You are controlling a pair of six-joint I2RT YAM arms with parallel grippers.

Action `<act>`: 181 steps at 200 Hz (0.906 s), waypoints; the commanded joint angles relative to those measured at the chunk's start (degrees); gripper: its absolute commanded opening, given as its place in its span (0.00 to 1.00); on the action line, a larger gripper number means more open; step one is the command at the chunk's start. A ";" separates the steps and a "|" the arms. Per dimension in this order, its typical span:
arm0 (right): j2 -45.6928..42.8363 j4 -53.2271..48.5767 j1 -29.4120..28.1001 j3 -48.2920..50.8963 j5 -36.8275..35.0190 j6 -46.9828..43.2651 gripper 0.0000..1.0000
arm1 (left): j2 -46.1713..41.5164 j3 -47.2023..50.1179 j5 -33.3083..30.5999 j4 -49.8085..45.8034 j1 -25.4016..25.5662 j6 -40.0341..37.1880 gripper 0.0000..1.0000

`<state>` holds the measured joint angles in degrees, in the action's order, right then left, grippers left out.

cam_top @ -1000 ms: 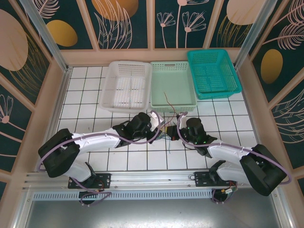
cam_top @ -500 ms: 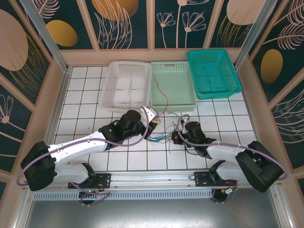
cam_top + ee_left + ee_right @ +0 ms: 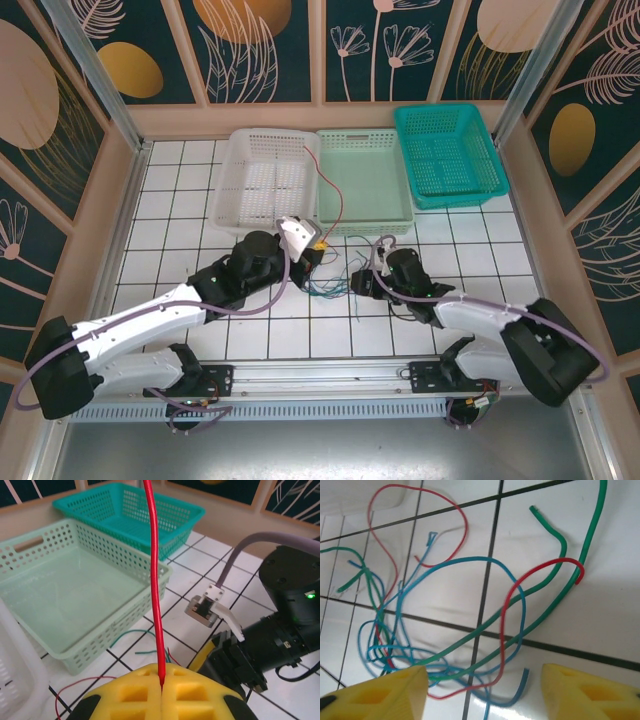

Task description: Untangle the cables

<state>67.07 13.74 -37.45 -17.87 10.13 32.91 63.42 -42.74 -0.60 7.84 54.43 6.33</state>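
Red cable point(image 3: 155, 580) is pinched tight in the left gripper point(image 3: 163, 687), sticking straight up. Right gripper point(image 3: 484, 680) sits spread wide over the tangled cables point(image 3: 503, 625) on the desk point(image 3: 610, 615).

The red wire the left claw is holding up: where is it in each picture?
Top external: the red wire curves up from the left claw toward the white basket, just above centre.
Left wrist: the red wire stands upright mid-picture, pinched in the yellow pads.
Right wrist: red loops lie tangled on the tiles; whether they belong to it, I cannot tell.
Shared landmark: the white tiled table.
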 commanded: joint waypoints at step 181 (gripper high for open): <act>-21.60 0.18 8.10 -13.33 6.99 -1.53 0.62 | 16.69 -10.29 8.02 6.55 -0.13 -0.43 0.00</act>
<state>44.16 6.85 -30.15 -29.91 11.07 29.61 78.83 -50.50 5.78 11.84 54.43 6.50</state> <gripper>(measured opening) 0.622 0.054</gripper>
